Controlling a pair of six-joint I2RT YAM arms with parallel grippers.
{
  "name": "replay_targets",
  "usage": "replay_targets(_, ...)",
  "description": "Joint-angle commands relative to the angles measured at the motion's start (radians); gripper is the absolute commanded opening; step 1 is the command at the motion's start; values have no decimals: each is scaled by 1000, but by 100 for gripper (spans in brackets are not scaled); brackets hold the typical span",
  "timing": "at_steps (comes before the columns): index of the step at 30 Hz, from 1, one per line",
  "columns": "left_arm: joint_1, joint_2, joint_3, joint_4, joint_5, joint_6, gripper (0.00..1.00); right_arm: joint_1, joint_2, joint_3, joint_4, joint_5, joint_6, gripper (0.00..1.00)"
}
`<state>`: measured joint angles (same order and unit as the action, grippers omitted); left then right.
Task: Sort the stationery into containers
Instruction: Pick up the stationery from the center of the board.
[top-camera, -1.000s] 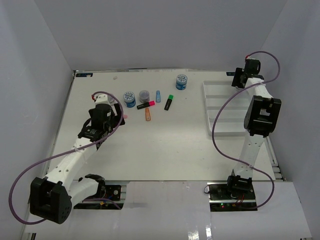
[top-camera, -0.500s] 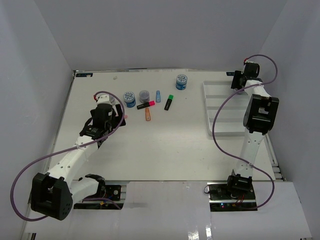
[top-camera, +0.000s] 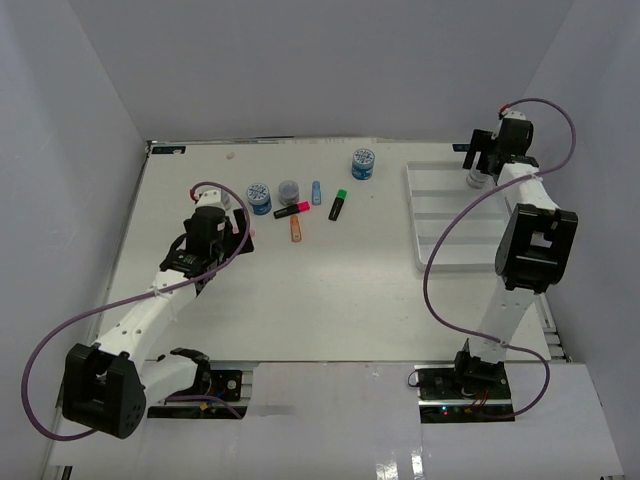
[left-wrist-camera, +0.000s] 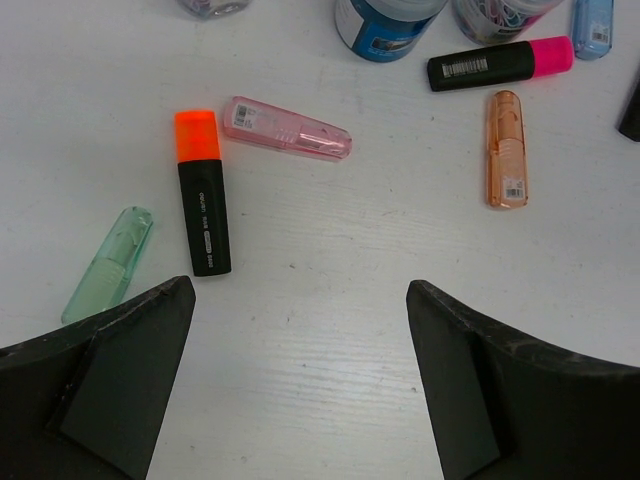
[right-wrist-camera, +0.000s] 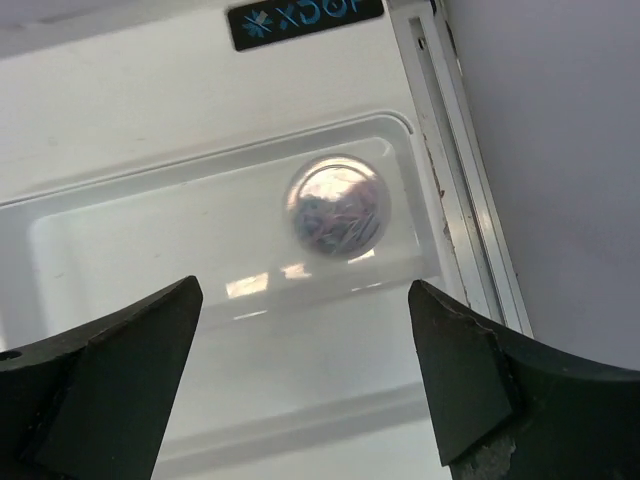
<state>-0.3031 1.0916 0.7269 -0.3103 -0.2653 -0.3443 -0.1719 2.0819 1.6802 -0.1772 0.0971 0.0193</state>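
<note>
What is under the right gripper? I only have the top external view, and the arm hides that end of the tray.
Observer: A small round jar of coloured clips sits in the tray's far compartment, close to a corner.
Operator: Is the right gripper holding it?
Observer: No, the right gripper is open above it, touching nothing.
Operator: And below the left gripper?
Observer: The left gripper is open; just ahead of it lie an orange-capped black highlighter and a pale green highlighter.
</note>
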Motion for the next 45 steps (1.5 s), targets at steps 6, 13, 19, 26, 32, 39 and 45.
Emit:
replay_targets(6,5,60,121,0,87,-28,98,159,-500,-400,145,-74,105,90)
replay_targets(13,100,215,275,-47,9,-64,98,299,-918,-735,163,-146,169,90)
replay_targets(19,182,423,437,-38,15,-87,98,324,-1190,-956,203,-260,266,90)
replay_targets(26,240,675,635,-64,26,-98,98,333,-1358,-1079,137,-315,283,90)
replay_targets(32,260,847,762,-105,11,-90,98,341,-1373,-1091,122,-327,266,90)
replay_targets(39,260,936,818,-107,-8,-73,96,345,-1370,-1097,122,-344,255,90)
replay_targets(45,260,982,878,-105,26,-62,82,348,-1359,-1085,104,-353,245,90)
